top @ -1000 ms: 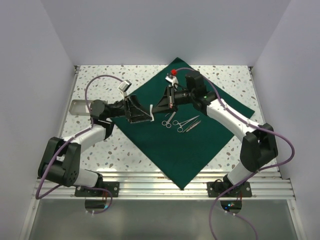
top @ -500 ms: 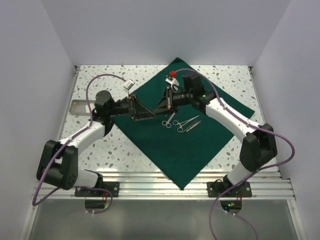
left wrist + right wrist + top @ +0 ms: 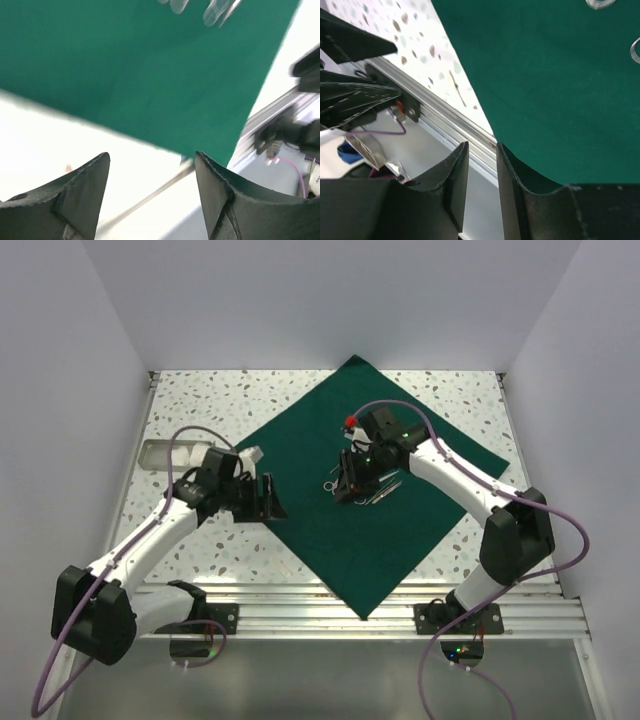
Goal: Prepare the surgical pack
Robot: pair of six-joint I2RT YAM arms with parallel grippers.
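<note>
the drape [image 3: 330, 535] lies flat as a diamond on the counter [image 3: 230, 400], with its near corner over the rail [image 3: 300, 598] and its far corner at the counter's back edge. my left claw [image 3: 268, 498] hangs wide open and empty by the drape's left corner. there is bare counter to its left, with a tray [image 3: 158, 454] by the wall. my right claw [image 3: 348, 483], open only a slit and holding nothing, hovers just beside the instruments [image 3: 364, 487] mid-drape.
</note>
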